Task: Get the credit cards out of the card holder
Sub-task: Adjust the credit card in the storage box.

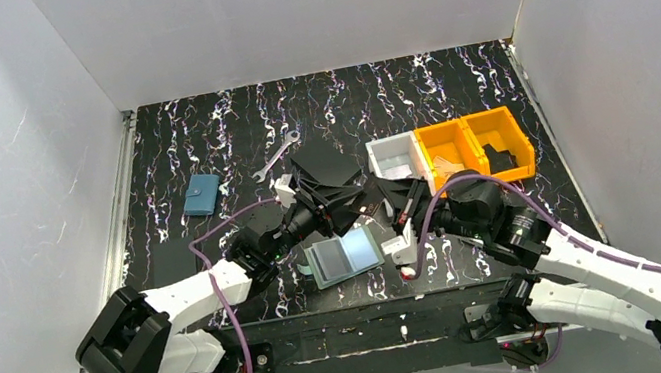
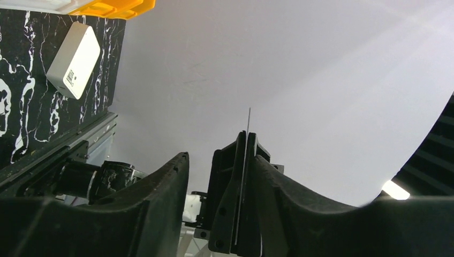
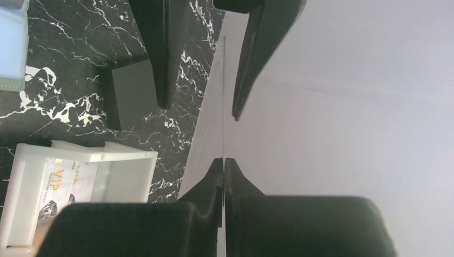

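Observation:
The card holder (image 1: pixel 343 257) lies open on the table, grey and light-blue panels up; its corner shows in the right wrist view (image 3: pixel 12 48). My right gripper (image 1: pixel 400 203) (image 3: pixel 223 159) is shut on a credit card (image 3: pixel 223 96), held upright above the table and seen edge-on as a thin line, so its colour cannot be told. My left gripper (image 1: pixel 361 197) (image 2: pixel 222 158) meets it from the left. Its fingers (image 3: pixel 158 48) straddle the card's far end with a gap on each side. In the left wrist view the card (image 2: pixel 249 120) sticks up from the right gripper's black jaws.
A white box (image 1: pixel 395 157) (image 3: pixel 80 176) with a printed card inside and two orange bins (image 1: pixel 477 147) stand right of centre. A black square plate (image 1: pixel 323 162), a wrench (image 1: pixel 279 155) and a blue pouch (image 1: pixel 201 195) lie farther back. A small white barcoded box (image 2: pixel 74 59) lies near the holder.

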